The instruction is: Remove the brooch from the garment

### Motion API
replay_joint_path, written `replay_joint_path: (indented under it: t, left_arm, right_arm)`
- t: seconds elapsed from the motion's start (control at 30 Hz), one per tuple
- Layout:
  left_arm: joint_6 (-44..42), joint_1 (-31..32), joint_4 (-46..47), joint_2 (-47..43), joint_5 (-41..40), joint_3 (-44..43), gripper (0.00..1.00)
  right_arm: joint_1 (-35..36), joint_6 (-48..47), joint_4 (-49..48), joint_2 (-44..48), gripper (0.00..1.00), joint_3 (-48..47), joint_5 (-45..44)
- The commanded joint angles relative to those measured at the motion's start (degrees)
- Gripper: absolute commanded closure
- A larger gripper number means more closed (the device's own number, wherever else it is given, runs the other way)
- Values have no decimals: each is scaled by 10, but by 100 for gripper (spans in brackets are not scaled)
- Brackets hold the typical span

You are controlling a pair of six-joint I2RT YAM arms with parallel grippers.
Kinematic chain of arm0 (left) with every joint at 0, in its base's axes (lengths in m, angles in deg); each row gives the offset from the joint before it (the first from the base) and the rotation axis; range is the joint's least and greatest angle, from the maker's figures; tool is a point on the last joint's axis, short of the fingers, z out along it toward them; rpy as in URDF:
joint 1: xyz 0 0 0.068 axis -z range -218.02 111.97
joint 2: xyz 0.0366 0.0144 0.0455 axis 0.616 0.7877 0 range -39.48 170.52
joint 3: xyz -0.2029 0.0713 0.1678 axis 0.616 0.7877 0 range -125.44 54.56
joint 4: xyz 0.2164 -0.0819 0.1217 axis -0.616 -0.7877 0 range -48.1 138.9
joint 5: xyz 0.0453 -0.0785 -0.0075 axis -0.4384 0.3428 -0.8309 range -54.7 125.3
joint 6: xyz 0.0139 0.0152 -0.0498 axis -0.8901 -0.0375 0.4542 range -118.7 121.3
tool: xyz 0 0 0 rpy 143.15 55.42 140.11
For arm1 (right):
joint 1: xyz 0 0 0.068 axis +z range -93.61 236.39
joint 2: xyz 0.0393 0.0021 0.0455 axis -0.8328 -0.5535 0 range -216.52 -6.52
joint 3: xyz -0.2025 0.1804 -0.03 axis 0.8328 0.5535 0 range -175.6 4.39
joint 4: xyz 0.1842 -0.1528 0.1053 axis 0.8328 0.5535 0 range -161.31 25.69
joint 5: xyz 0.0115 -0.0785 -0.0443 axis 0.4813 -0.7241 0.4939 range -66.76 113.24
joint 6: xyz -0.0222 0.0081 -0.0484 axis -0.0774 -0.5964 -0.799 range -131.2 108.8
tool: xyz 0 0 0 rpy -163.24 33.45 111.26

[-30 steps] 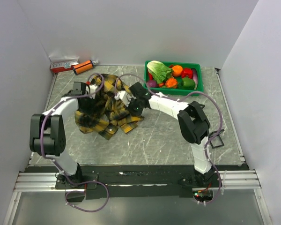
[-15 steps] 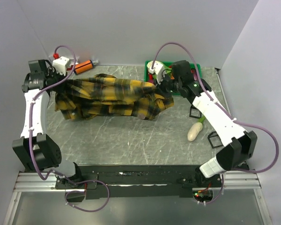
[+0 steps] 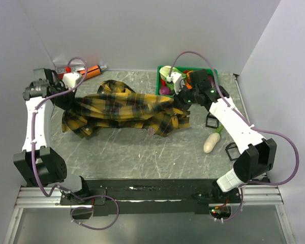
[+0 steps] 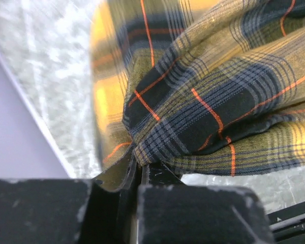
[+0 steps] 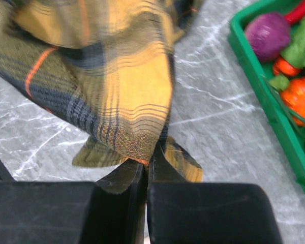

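Both hands are pinched shut on cloth. The left hand (image 3: 65, 98) nips a folded edge of the yellow-and-black plaid cloth shirt (image 3: 124, 108) near the far left corner. The right hand (image 3: 183, 100) nips a corner of it just in front of the green plastic crate of vegetables (image 3: 217, 84). The wrist views bear this out, with plaid fabric caught in the closed left hand (image 4: 138, 170) and in the closed right hand (image 5: 146, 170). A second ago the shirt sat crumpled in the middle; the arms then swung apart and drew it out. Now it lies as a long band across the grey marbled worktop (image 3: 142, 152), a little slacker and lower than half a second ago. For the task this looks like a gain, since more of the cloth faces up to be searched. Yet the small silvery-white flower-shaped brooch cannot be picked out in any view; it is presumably still pinned somewhere in the folds, which remain rumpled. A long white radish (image 3: 210, 143) also lies on the worktop to the right of the shirt, in a spot the right arm hid a second ago. Next, I judge, the cloth needs flattening or turning until the ornament shows.
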Motion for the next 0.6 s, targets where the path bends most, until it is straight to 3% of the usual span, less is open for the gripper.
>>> replay_joint_path:
  t: [0.0, 0.1, 0.13, 0.3, 0.57]
  left_arm:
    - [-17, -3, -22, -28, 25, -163, 99]
    - [38, -2, 31, -44, 33, -272, 99]
    - [53, -2, 95, -55, 33, -284, 99]
    - [101, 2, 300, -151, 23, -225, 99]
    - [85, 5, 295, -167, -9, -310, 99]
  right_arm:
    - [-43, 21, -5, 44, 100, -74, 16]
    - [-56, 25, 10, 39, 96, -146, 55]
    - [-58, 29, 14, 36, 95, -166, 63]
    - [-57, 61, 11, 22, 93, -271, 86]
    - [-54, 90, -24, 67, 97, -295, 73]
